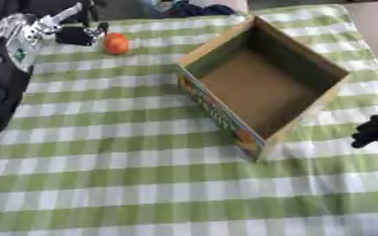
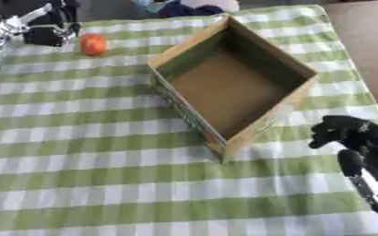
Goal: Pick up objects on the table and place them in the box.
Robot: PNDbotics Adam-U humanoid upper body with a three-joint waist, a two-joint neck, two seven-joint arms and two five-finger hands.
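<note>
Two hands in view, one at each side of the table. Left hand (image 1: 78,34), black with a silver arm behind it, is at the far left corner; its fingers reach toward a small round orange object (image 1: 116,44) and sit right beside it. Contact cannot be confirmed, and whether those fingers are spread or closed cannot be told. Orange object rests on the cloth, outside the box and well apart from it, to the box's far left.

Right hand (image 2: 343,130), black, shows at the right edge, near the box's near right corner. Fingers curled inward, nothing seen between them. Hand is just beside the box wall but apart from it. Its dark forearm with a silver patch runs down toward the lower right corner in the right eye view.

Open rectangular cardboard box (image 1: 301,117) with dark green inner walls and a colourful printed outer side stands upright, set askew near the table's middle right. Only its brown floor shows inside.

Green and white checked tablecloth (image 1: 127,175) covers the table. Dark, blurred items lie beyond the far edge.
</note>
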